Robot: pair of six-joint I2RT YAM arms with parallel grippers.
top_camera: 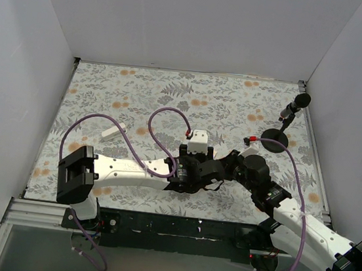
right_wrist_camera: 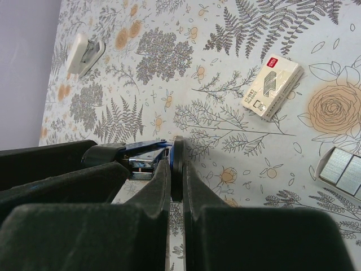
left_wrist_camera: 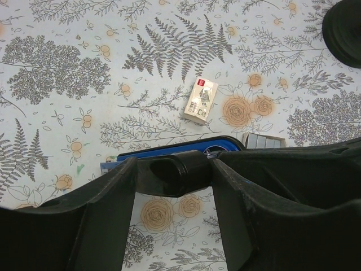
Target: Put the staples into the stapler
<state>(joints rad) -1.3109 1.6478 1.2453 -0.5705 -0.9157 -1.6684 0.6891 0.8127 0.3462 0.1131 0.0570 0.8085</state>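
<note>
The stapler (left_wrist_camera: 169, 151) is held up above the table between both arms. The left gripper (left_wrist_camera: 175, 172) is part open around its black end. The right gripper (right_wrist_camera: 177, 169), fingers nearly together, pinches a thin black edge of it. The staples (left_wrist_camera: 262, 141) lie just right, and a box (left_wrist_camera: 200, 100) lies farther off.

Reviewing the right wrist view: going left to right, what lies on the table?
white plastic item → staple box → staples, at the right edge.
</note>
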